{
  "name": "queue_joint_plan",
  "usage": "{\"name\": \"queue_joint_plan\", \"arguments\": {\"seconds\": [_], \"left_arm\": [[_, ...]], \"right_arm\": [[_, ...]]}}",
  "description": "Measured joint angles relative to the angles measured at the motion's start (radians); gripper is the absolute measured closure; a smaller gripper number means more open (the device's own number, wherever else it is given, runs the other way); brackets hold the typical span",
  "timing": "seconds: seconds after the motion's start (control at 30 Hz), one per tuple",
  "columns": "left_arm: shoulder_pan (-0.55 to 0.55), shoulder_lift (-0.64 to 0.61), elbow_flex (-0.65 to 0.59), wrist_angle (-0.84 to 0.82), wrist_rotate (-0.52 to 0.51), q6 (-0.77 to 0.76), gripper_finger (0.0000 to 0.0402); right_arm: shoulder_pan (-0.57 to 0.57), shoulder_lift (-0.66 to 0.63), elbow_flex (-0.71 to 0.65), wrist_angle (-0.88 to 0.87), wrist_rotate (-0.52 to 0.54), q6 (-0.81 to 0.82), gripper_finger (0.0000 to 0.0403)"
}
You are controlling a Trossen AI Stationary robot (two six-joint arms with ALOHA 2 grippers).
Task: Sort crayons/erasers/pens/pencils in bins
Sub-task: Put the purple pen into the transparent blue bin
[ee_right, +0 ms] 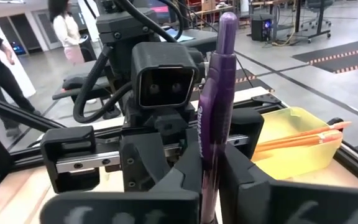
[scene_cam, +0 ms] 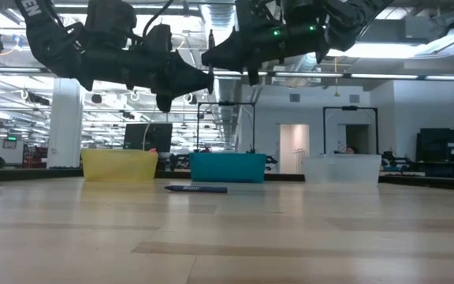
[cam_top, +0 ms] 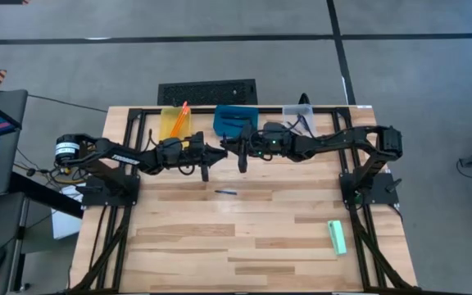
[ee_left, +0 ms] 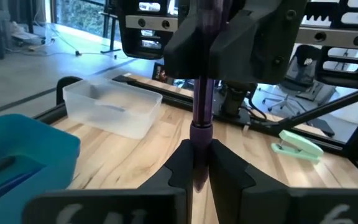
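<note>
Both arms meet in mid-air just in front of the blue bin (cam_top: 235,120), well above the tabletop (cam_top: 244,238). Between them is a purple pen (ee_right: 215,112), standing roughly upright. The right gripper (ee_right: 210,186) has its jaws clenched on the pen's lower part, and the left gripper (ee_left: 197,165) has its jaws closed around one end of the same pen (ee_left: 202,118), so the two hold it at once. From table height the grippers nearly touch, nose to nose, high over the blue bin (scene_cam: 227,167).

The three bins sit in a row along the far edge of the tabletop. The yellow bin (cam_top: 174,123) is left of the blue one, with orange pencils (cam_top: 183,115) leaning out of it; the right wrist camera shows those pencils (ee_right: 303,138) lying slanted across the yellow bin (ee_right: 297,152). The clear bin (cam_top: 297,116) is right of the blue one.

A second, dark blue pen (cam_top: 225,192) lies flat on the tabletop, in front of the blue bin and below the meeting grippers; the low camera shows it (scene_cam: 196,188) alone on the wood. A mint-green stapler (cam_top: 337,236) rests well away from the blue bin, toward the near right corner.

Beyond the table, two people (ee_right: 67,28) stand in the room.
</note>
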Motion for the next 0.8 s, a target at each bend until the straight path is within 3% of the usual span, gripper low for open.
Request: {"name": "queue_joint_plan", "arguments": {"seconds": [0.27, 0.5, 0.63, 0.8], "left_arm": [[0.000, -0.001, 0.000, -0.022, -0.015, -0.011, 0.0316], [0.000, -0.002, -0.001, -0.039, -0.020, 0.058, 0.0259], [0.000, -0.032, -0.026, -0.058, -0.043, 0.088, 0.0277], [0.003, -0.081, -0.104, -0.023, -0.103, 0.101, 0.0341]], "right_arm": [[-0.003, 0.000, 0.000, -0.001, 0.005, -0.016, 0.0352], [-0.025, -0.004, 0.000, -0.011, 0.017, -0.037, 0.0368], [-0.059, -0.011, 0.004, -0.051, 0.025, -0.070, 0.0368], [-0.115, -0.016, 0.130, -0.366, 0.094, -0.177, 0.0365]]}}
